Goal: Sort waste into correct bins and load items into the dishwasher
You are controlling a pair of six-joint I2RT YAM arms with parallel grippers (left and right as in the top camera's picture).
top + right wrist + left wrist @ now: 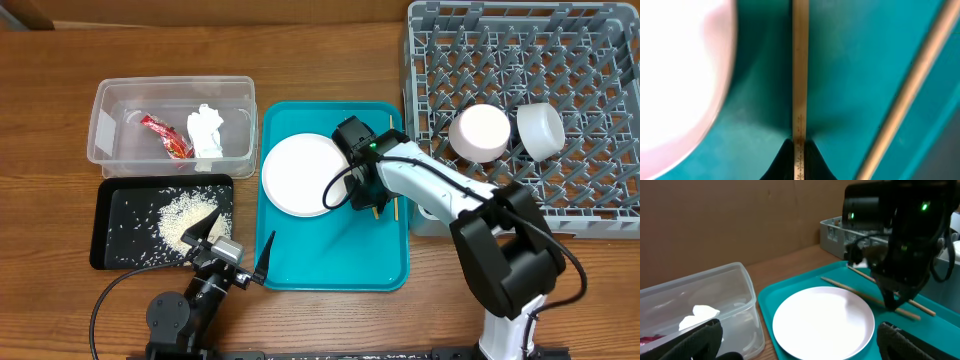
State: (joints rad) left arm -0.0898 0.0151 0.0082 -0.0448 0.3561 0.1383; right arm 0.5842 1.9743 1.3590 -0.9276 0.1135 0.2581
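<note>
My right gripper (368, 200) is low over the teal tray and shut on one wooden chopstick (800, 75). The second chopstick (905, 95) lies loose beside it. The white plate (300, 173) lies on the tray's left half, also in the left wrist view (822, 322). My left gripper (237, 242) is open and empty at the tray's front left corner. The clear tub (105, 110) holds the red sauce packet (165, 135) and the napkin (205, 132). Rice (185, 215) lies in the black tray (115, 250). Two bowls (480, 132) (540, 128) sit in the grey rack (600, 60). The tiny cup is out of view.
The teal serving tray (330, 265) sits between the black tray and the rack. The right arm (440, 190) reaches from the front right across the tray's right edge. A brown wall (730, 220) stands behind the table.
</note>
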